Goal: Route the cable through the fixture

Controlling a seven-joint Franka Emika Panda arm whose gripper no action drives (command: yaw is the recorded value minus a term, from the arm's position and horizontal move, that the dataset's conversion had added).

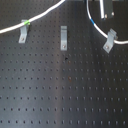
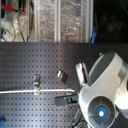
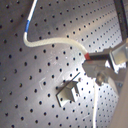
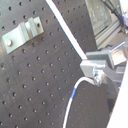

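First exterior view: you see the black perforated worktop (image 1: 65,95) carrying three grey clips. The fixture (image 1: 63,37), straight and upright, stands in the middle; a slanted clip (image 1: 23,33) sits toward the first exterior view's left and another slanted clip (image 1: 109,40) toward the first exterior view's right. The cable (image 1: 45,13) runs from the left edge across the left clip, where its green band (image 1: 26,22) lies, then rises to the top edge; it passes above the fixture, apart from it. A second stretch loops down from the top, shows the blue band (image 1: 93,23), and crosses the right clip. The gripper (image 1: 107,10) hangs near the top edge, above that loop. In the first wrist view, your fingers (image 3: 102,58) are pinching the cable (image 3: 55,42), with the blue band (image 3: 27,23) further along the cord and one clip (image 3: 69,92) at the upper left on the board. In the second wrist view the cord (image 4: 80,85) leaves the fingers (image 4: 98,64) likewise. In the second exterior view the arm's white body (image 2: 102,92) hides much of the board.
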